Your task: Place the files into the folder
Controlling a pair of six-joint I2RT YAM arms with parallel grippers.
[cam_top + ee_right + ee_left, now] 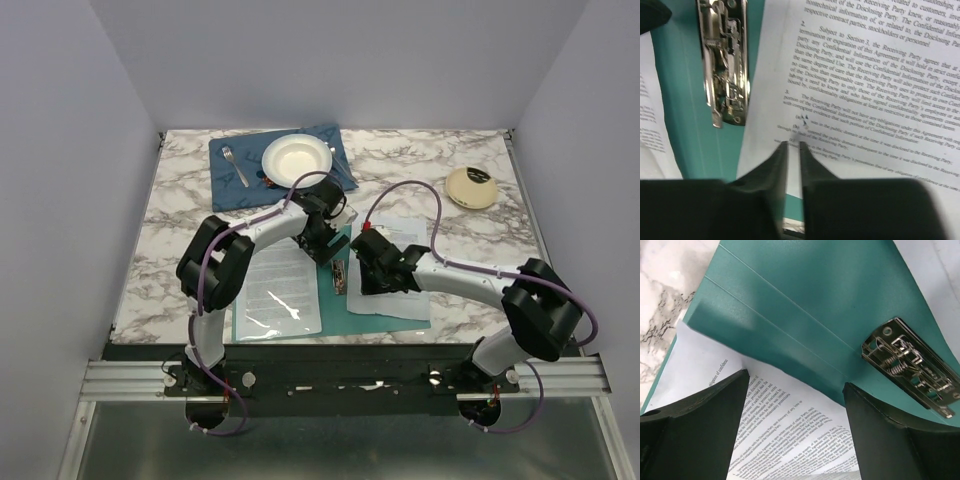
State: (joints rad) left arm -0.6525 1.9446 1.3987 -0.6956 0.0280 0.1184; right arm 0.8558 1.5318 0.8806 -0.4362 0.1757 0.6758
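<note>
On the marble table (165,265) the teal folder (805,300) lies open. The left gripper (796,380) hangs close over its left half, with the jaws wide apart and nothing held between them. Below the gap of these jaws, and reaching to the left of them, lies one part of the files (790,440), a white sheet with dense black print, on the left half of the folder. Ahead of the jaws the teal plastic shows its long fold lines. Ahead and to the right of the right finger, the metal clip (912,367) sits on the spine. Far behind this gripper, at the back of the table, is a blue placemat (232,190) with a fork (235,165) and a white plate (273,150) on it. The right gripper (792,145) stands just to the right of the clip, with its jaws narrow and only a thin slit between them. The tips touch another printed sheet near its left edge. This sheet spreads ahead and to the right of the jaws, over the right half of the folder, and is a little wrinkled just ahead of the tips. I cannot tell if the jaws pinch the paper. Well to the right and behind this gripper lies a cream round object (471,187).
</note>
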